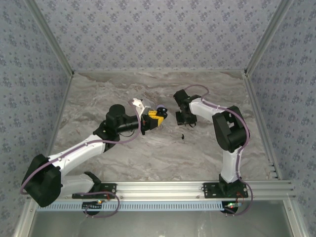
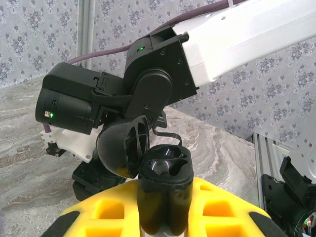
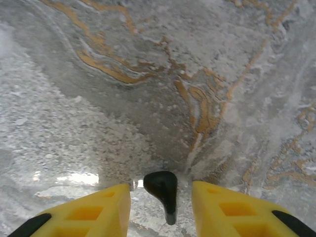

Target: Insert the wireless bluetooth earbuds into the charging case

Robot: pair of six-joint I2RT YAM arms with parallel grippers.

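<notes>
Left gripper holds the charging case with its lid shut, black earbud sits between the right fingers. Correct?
No: the left wrist view shows the charging case lid open. The left gripper holds it; the black earbud sits between the fingers of the right gripper.

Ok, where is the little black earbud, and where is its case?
earbud (image 3: 161, 186): right wrist view, on its rounded black head.
case (image 2: 164, 190): left wrist view, on the front wall of its open body.
</notes>
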